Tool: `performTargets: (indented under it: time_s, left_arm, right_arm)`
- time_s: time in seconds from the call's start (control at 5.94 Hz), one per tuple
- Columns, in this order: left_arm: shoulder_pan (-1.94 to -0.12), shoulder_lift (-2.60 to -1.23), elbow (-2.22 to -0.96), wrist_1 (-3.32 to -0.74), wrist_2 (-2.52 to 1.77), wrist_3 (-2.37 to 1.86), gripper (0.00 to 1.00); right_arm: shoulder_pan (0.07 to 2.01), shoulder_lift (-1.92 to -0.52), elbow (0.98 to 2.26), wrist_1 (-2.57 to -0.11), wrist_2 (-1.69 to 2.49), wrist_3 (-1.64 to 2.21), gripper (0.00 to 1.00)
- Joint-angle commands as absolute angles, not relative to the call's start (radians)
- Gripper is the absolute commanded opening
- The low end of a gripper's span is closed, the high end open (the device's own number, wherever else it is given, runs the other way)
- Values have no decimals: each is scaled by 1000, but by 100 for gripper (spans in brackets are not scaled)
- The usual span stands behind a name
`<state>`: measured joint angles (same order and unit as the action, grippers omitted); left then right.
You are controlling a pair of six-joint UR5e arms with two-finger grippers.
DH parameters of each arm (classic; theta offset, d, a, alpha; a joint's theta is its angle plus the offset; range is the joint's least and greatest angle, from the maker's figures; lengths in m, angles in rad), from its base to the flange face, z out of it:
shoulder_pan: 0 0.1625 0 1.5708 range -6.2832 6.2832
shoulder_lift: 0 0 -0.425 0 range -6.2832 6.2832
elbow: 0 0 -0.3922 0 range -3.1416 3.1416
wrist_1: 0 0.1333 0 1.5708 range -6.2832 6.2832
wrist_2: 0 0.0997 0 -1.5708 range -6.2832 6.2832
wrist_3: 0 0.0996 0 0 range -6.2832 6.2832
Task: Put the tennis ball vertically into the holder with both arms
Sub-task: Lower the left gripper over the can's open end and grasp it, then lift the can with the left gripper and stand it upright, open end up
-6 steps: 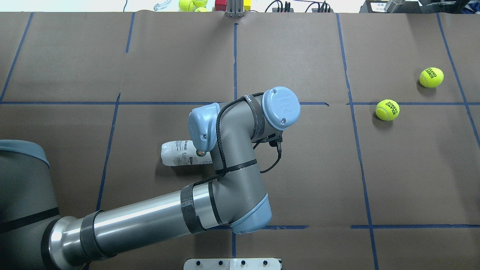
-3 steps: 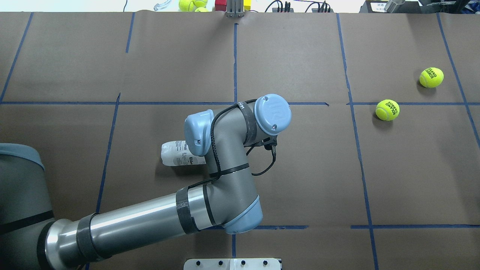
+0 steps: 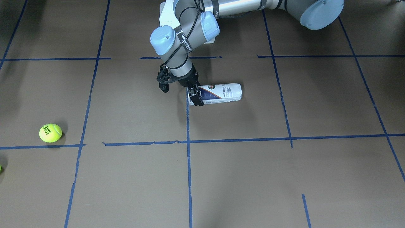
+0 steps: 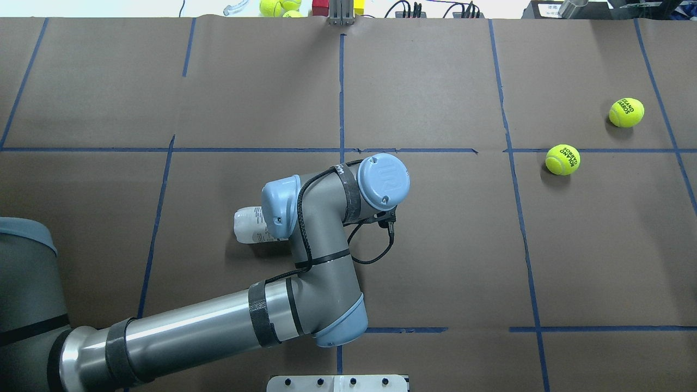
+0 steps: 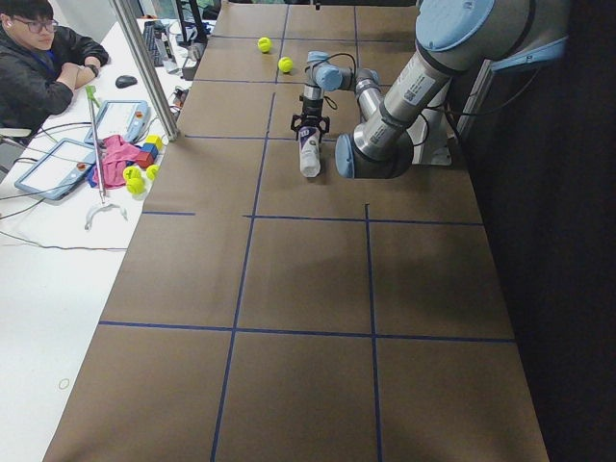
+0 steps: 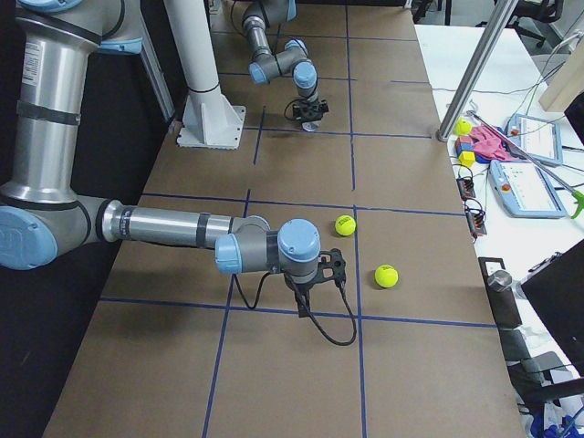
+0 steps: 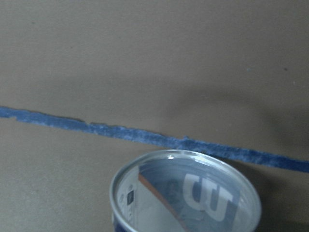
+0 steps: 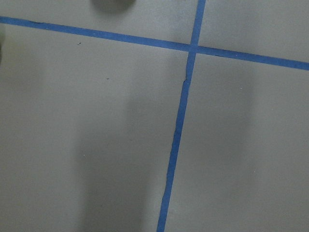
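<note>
Holder (image 3: 221,92), a clear cylinder with a glossy navy-and-white label, is lying sideways on the matte brown table (image 3: 253,177). I am seeing the left gripper (image 3: 196,97) standing at its metal-rimmed mouth. It is spread wide open, but I cannot tell if the right gripper (image 6: 303,308) is spread or pinching. Farther off, fuzzy tennis balls (image 4: 562,159) are resting.

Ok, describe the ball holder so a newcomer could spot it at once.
On the brown table crossed by blue tape, follow the left arm to the left gripper near the middle. There lies the holder on its side: the only clear tube, navy-and-white labelled, while its neighbours are yellow tennis balls.
</note>
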<state>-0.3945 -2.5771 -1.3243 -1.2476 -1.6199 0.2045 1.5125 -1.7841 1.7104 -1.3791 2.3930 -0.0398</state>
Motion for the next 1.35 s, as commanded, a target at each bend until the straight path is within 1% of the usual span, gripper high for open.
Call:
performTargets:
  time_s: [0.0, 0.17, 0.5, 0.84, 1.01, 1.18]
  left_arm:
    - [-390, -2574, -1312, -1282, -1620, 199, 100]
    - [-390, -2576, -1286, -1314, -1620, 198, 100]
    - [-390, -2574, -1279, -1322, -1620, 198, 98]
    - [-391, -2569, -1281, -1321, -1620, 199, 89]
    - [-391, -2569, -1282, -1318, -1620, 204, 83]
    - [-391, -2569, -1285, -1318, -1620, 204, 80]
  right_arm:
    - [1513, -1784, 1709, -1379, 2393, -40, 100]
    - [1513, -1784, 1709, -1379, 2391, -40, 100]
    - [1513, -1784, 1706, -1379, 2391, -40, 100]
    - [1513, -1784, 1706, -1379, 2393, -40, 100]
    - [1513, -1784, 1706, -1379, 2391, -40, 100]
    - [1513, -1784, 1706, -1379, 2393, -40, 100]
